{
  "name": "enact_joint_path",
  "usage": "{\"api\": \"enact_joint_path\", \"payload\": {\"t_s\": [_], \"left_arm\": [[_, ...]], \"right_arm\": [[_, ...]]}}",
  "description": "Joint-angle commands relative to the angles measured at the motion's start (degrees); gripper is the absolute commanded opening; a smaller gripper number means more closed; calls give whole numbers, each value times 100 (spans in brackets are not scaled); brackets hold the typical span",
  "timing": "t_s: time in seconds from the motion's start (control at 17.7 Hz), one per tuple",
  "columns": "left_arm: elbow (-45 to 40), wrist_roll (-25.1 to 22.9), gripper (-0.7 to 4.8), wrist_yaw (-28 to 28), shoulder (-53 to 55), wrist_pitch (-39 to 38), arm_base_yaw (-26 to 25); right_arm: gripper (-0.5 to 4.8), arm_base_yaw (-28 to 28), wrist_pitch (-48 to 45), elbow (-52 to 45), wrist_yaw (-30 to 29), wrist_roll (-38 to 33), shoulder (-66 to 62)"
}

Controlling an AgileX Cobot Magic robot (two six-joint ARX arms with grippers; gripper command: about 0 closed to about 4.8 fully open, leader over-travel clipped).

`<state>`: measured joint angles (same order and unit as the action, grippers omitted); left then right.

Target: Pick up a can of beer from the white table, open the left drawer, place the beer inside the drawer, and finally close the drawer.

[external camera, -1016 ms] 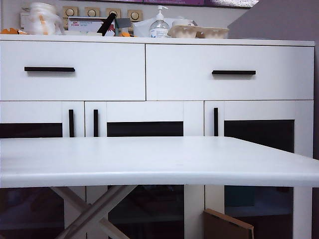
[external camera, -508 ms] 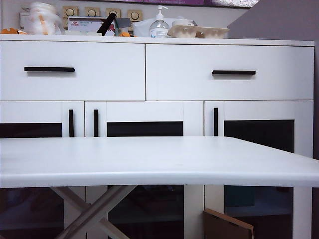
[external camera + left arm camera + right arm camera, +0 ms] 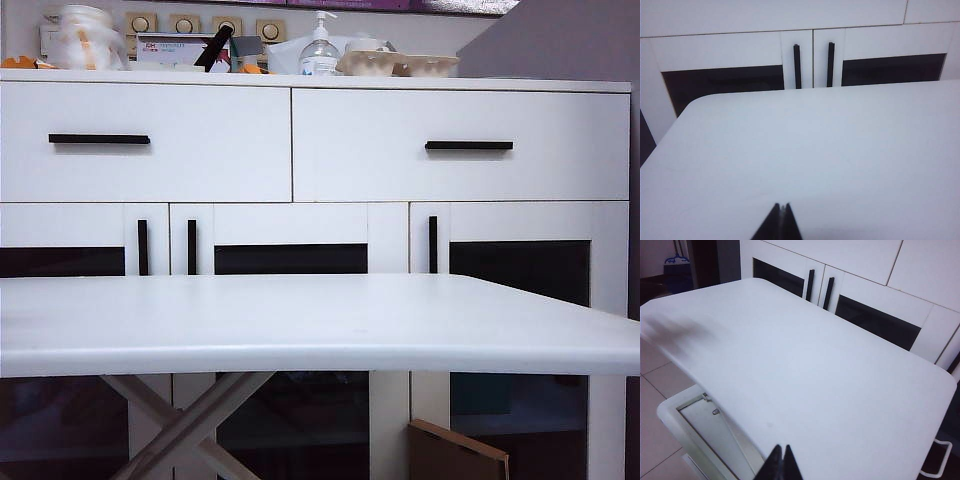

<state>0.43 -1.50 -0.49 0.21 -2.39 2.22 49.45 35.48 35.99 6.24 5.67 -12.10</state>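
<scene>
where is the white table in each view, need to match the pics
Exterior view: white table spans the lower middle, in front of the cabinet.
Left wrist view: it fills the lower two thirds, under the shut left gripper.
Right wrist view: it runs diagonally across the centre.
Shared landmark: the paired vertical black door handles.

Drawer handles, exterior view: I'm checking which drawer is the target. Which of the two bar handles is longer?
The left drawer's handle is longer than the right drawer's handle. Both drawers are shut.
</scene>
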Motion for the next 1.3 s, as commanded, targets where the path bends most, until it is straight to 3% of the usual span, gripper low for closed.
{"api": "enact_joint_path", "payload": {"t_s": [0.06, 0.39, 0.51, 0.56, 0.62, 0.68, 0.79, 1.02, 1.3], "left_arm": [[11, -2, -5, 31, 4, 55, -15], [11, -2, -5, 33, 4, 55, -15], [11, -2, -5, 31, 4, 55, -15], [11, -2, -5, 44, 4, 55, -15], [11, 0, -5, 44, 4, 50, -15], [11, -2, -5, 52, 4, 39, -15], [11, -2, -5, 52, 4, 28, -13], [11, 0, -5, 57, 4, 28, -13], [11, -2, -5, 68, 2, -4, -13]], "right_arm": [[-5, 7, -98, 20, -15, -7, 4], [-5, 2, -101, 0, -13, -11, 15], [-5, -105, -291, -101, 684, 42, 42], [-5, -339, -763, -315, 1266, 39, 48], [-5, -688, -1445, -612, 1478, 39, 63], [-5, -1386, -2881, -1198, 1408, 37, 70], [-5, -2210, -4426, -1939, 1156, 37, 61], [-5, -3082, -4448, -2601, 857, 33, 155], [-5, -3386, -4061, -3324, 774, -378, 1193]]}}
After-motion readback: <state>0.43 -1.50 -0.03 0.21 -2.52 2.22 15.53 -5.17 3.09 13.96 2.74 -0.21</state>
